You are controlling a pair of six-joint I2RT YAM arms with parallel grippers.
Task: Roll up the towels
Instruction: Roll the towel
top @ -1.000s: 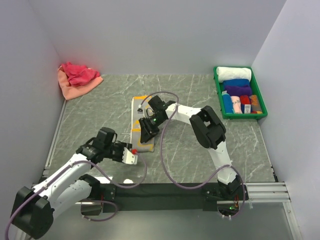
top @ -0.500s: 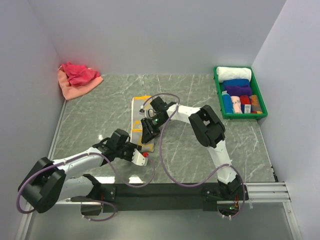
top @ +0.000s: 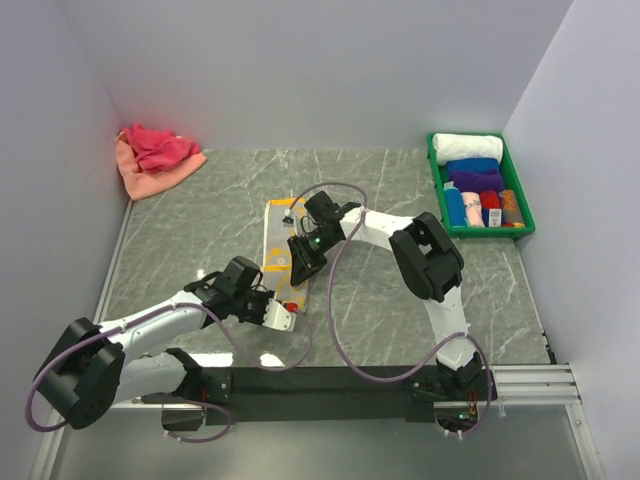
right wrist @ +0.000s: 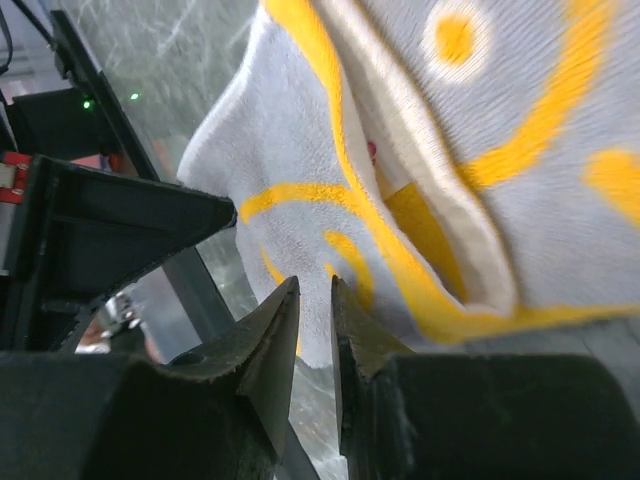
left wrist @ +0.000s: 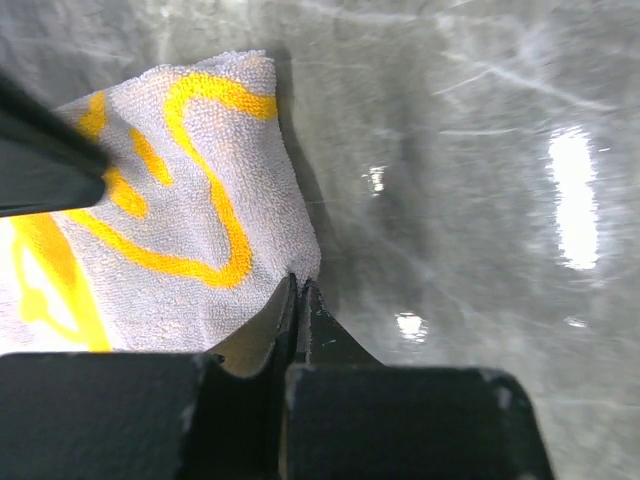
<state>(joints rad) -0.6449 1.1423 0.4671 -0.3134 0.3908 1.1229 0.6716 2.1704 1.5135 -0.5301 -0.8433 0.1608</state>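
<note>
Yellow towel lies spread at centre of the top view. Left gripper pressed together at its lower corner, right gripper nearly closed over the same edge, grip unconfirmed; placement suggests both are taking the end to start the roll

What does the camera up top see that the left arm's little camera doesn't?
Only the top view: the pink and orange towels heaped in the far left corner, and the green tray holding rolled towels on the right.
Only the left wrist view: the left pincer closed right at the towel's corner, and the yellow squiggles up close.
Both: the yellow towel lying on the grey marble table.
</note>
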